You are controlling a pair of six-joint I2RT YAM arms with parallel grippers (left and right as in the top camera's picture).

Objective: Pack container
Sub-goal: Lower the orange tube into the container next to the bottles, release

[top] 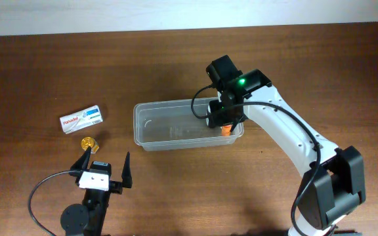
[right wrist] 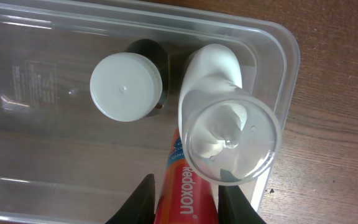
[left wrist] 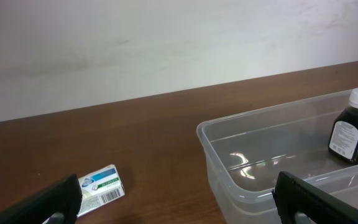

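Observation:
The container (top: 176, 103) is a clear tub in the middle of the table, also seen in the left wrist view (left wrist: 229, 155) and the right wrist view (right wrist: 278, 43). My right gripper (top: 225, 126) (right wrist: 187, 196) is shut on an orange Redoxon tube (right wrist: 188, 186) (top: 225, 130), held at the tub's right end. Inside the tub stand a dark bottle with a white cap (right wrist: 126, 87) (left wrist: 353, 127) and a white bottle with a clear cap (right wrist: 229, 137), which covers the tube's far end. My left gripper (top: 106, 157) (left wrist: 179, 205) hangs open and holds nothing, left of the tub.
A white medicine box (top: 82, 118) (left wrist: 101, 186) lies on the table left of the tub. A small yellow round thing (top: 88, 141) sits just below it, close to my left gripper's left finger. The table's far edge meets a pale wall.

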